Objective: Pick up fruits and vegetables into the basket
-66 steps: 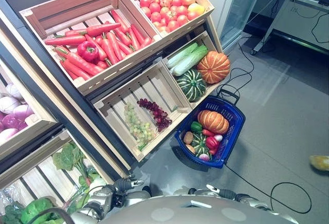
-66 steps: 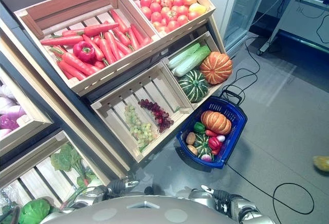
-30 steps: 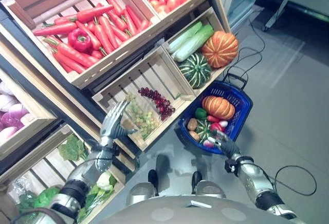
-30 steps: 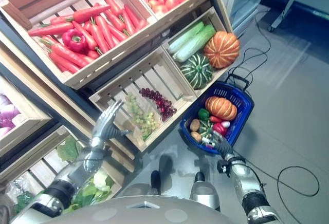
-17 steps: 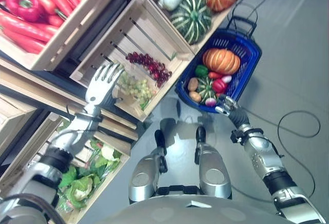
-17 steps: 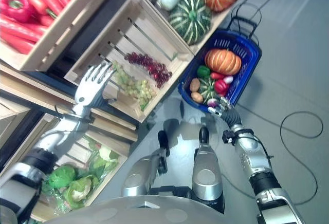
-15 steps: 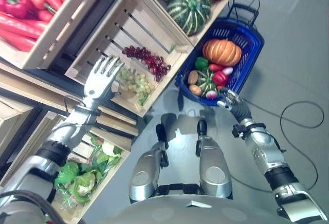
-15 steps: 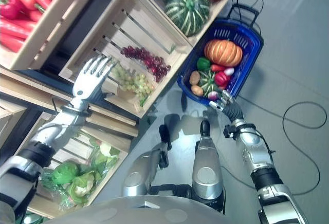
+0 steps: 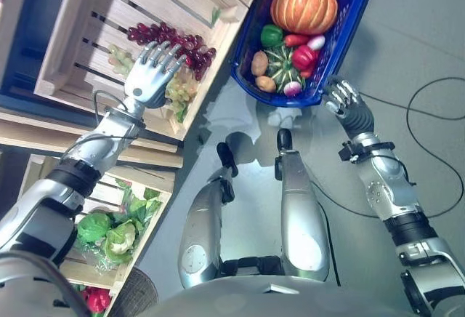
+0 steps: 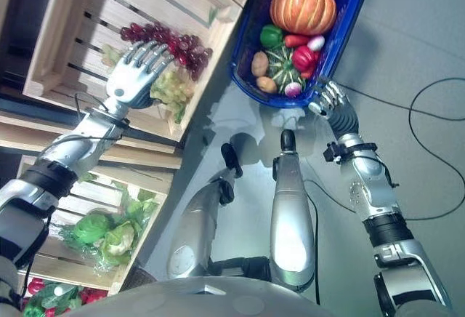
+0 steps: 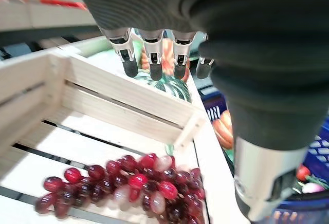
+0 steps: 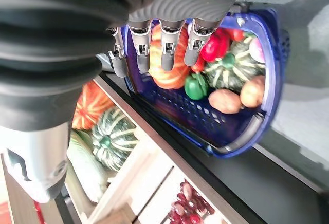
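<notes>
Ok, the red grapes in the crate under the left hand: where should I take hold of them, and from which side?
Likely best from above. The red grapes lie flat as a long bunch on the crate slats. The left hand hovers open over them. Lower it and curl the fingers across the thicker end of the bunch, nearest the blue basket, not around single grapes.

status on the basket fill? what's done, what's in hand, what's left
Done: the basket already holds a pumpkin, a green pepper, potatoes and more. In hand: nothing; the left hand hovers open over the grapes in the crate, and the right hand is open by the basket's rim. Left: grasp the grapes and carry them over.
</notes>
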You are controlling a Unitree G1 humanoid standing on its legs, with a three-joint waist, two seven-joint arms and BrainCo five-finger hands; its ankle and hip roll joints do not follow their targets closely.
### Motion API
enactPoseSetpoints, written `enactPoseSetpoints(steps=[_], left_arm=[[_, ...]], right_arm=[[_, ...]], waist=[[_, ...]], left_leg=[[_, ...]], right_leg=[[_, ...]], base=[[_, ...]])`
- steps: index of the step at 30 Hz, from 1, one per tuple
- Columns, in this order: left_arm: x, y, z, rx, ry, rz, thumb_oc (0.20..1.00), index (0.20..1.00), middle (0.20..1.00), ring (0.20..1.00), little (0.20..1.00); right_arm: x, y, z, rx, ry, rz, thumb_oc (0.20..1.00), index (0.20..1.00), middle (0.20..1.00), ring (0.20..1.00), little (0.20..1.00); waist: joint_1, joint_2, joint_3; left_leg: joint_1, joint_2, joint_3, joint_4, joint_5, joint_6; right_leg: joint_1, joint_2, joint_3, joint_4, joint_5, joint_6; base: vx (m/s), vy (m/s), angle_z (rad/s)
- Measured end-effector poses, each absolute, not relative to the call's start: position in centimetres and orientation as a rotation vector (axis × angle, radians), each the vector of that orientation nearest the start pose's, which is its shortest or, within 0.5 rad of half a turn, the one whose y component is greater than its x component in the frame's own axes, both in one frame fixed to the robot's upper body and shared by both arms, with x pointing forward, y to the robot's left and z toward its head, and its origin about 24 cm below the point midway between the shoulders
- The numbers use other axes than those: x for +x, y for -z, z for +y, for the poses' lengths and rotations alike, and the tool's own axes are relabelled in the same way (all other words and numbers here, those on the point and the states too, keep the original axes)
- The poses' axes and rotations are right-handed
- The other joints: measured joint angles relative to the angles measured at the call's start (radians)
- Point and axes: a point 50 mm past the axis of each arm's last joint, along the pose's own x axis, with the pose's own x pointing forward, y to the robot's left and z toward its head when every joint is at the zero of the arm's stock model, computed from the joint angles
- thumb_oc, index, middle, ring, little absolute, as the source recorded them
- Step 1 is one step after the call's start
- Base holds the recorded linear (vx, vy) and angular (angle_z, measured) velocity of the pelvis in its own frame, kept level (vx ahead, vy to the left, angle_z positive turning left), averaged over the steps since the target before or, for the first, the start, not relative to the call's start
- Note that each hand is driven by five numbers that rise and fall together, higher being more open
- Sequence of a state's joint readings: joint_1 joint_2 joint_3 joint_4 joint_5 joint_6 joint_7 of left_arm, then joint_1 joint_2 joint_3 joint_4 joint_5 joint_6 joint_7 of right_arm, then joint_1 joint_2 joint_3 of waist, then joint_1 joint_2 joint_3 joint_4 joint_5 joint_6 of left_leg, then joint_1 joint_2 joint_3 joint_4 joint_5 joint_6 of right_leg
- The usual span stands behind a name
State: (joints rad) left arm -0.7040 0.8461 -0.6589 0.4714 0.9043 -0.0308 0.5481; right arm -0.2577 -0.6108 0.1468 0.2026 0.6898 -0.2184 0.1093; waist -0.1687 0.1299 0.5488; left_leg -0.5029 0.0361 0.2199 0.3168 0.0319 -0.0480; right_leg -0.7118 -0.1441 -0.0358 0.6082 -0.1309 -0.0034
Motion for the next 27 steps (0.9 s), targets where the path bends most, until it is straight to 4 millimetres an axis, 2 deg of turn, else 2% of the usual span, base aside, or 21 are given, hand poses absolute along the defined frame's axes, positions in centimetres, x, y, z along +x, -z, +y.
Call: enactPoseSetpoints(steps=[4, 6, 9, 17, 27], left_arm=[[35.7, -16.3, 21.6, 1.910, -0.101, -0.612, 1.000, 1.000, 1.000, 1.000, 1.000], [35.8, -16.0, 21.9, 1.922, -0.094, -0.570, 1.000, 1.000, 1.000, 1.000, 1.000], [35.9, -15.6, 22.4, 1.939, -0.122, -0.507, 1.000, 1.000, 1.000, 1.000, 1.000], [36.4, -14.8, 23.9, 2.037, -0.193, -0.329, 1.000, 1.000, 1.000, 1.000, 1.000], [36.4, -13.2, 25.0, 2.058, -0.231, -0.122, 1.000, 1.000, 1.000, 1.000, 1.000]], right_arm=[[30.5, -13.8, -23.1, 0.059, -0.175, -0.317, 1.000, 1.000, 1.000, 1.000, 1.000], [30.7, -14.5, -23.0, 0.061, -0.182, -0.341, 1.000, 1.000, 1.000, 1.000, 1.000], [30.6, -15.4, -22.8, 0.061, -0.192, -0.380, 1.000, 1.000, 1.000, 1.000, 1.000], [30.5, -18.5, -22.7, 0.064, -0.211, -0.498, 1.000, 1.000, 1.000, 1.000, 1.000], [30.3, -20.2, -22.5, 0.073, -0.198, -0.570, 1.000, 1.000, 1.000, 1.000, 1.000]], waist=[[-0.005, 0.000, 0.000], [-0.001, 0.000, 0.000], [-0.003, 0.000, 0.000], [-0.001, 0.000, 0.000], [0.002, 0.000, 0.000]], left_leg=[[-0.084, 0.009, 0.012, 0.044, -0.004, -0.001], [-0.105, 0.014, 0.022, 0.063, -0.019, -0.010], [-0.126, 0.017, 0.025, 0.085, -0.028, -0.008], [-0.222, 0.019, 0.025, 0.141, -0.039, -0.004], [-0.321, 0.028, 0.024, 0.213, -0.064, 0.004]], right_leg=[[-0.088, 0.002, 0.010, 0.033, 0.005, -0.008], [-0.113, 0.003, 0.024, 0.046, 0.004, -0.009], [-0.137, 0.002, 0.027, 0.065, -0.003, -0.021], [-0.233, -0.001, 0.039, 0.111, -0.008, -0.023], [-0.321, 0.000, 0.052, 0.145, -0.007, -0.023]], base=[[0.01, 0.057, -0.08], [0.08, 0.071, -0.15], [0.01, 0.055, -0.04], [0.01, 0.036, 0.00], [0.00, 0.015, -0.01]])
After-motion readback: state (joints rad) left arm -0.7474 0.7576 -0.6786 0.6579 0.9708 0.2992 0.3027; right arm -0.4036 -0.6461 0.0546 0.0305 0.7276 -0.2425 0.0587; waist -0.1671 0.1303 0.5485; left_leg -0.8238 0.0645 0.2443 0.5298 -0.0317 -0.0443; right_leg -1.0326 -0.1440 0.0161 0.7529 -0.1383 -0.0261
